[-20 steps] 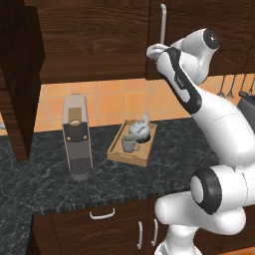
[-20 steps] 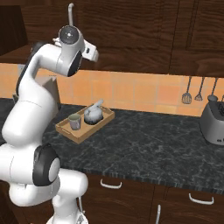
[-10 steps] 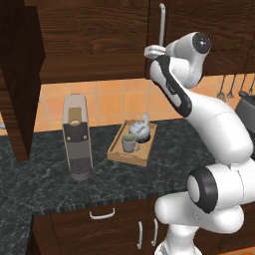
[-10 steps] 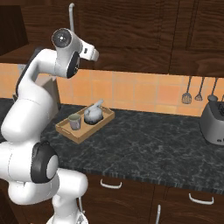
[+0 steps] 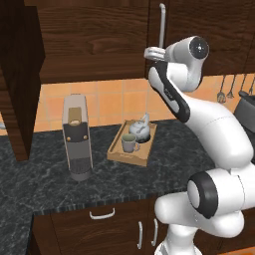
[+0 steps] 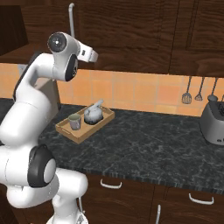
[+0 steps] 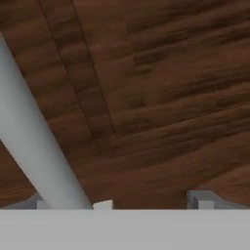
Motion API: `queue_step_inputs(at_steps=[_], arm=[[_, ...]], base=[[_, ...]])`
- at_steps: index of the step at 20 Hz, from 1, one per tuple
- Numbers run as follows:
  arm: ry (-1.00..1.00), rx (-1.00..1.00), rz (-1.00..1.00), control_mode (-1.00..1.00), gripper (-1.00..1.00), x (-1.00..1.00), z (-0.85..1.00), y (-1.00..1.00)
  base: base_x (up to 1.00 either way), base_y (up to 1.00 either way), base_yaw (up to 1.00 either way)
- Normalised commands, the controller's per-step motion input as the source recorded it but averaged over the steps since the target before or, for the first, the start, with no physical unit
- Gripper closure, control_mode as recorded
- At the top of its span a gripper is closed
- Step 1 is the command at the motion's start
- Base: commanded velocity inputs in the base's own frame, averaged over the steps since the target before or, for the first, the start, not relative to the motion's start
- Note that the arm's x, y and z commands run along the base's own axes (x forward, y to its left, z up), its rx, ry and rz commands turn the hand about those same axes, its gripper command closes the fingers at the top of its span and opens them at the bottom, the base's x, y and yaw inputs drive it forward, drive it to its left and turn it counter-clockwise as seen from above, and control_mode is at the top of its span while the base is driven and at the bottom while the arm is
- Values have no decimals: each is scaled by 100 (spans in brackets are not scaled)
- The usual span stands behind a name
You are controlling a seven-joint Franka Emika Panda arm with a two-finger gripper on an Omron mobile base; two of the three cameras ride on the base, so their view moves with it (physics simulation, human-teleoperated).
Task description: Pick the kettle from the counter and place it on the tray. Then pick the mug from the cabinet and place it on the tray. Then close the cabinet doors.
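With my hand raised high against the dark wood, my fingers (image 7: 146, 202) stand spread wide and hold nothing; one tip (image 7: 201, 199) shows low in the hand view, and the silver bar handle (image 7: 36, 146) slants across that view just beside the other tip, though I cannot tell whether it touches. Right behind the bar lies the wood-grain panel of the cabinet doors (image 7: 161, 97), the right-hand one (image 5: 204, 25) lying flat in line with the wall units, its handle (image 5: 162, 25) rising above my hand in the left base view. Below me runs the dark speckled table (image 5: 164, 164), its drawers underneath bearing curved silver pulls. On it sits the tray (image 5: 130, 157), a light wooden rectangle, and inside it the mug (image 5: 129, 144) stands upright just beside the kettle (image 5: 140, 129), the two close together, the kettle on the wall side. Left of the tray, apart from it, stands a tall grey coffee machine (image 5: 76, 137). Farther left the other door (image 5: 20, 79) hangs swung outward toward me. Along the back runs the orange tiled wall (image 6: 144, 92), where utensils (image 6: 194, 91) hang, and at the far right of the table a grey toaster (image 6: 213, 121) sits.
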Motion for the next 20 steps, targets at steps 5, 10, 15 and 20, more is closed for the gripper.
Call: queue_step_inputs(at_steps=[5, 10, 15, 20], arm=[[0, 0, 0, -100, -100, -19, 0, 1], [0, 0, 0, -100, -100, -25, -1, 7], [0, 0, 0, -100, -100, -2, -3, 18], [0, -3, 0, -100, -100, -21, -3, 6]], base=[[0, 0, 0], [0, 0, 0], [0, 0, 0], [0, 0, 0]])
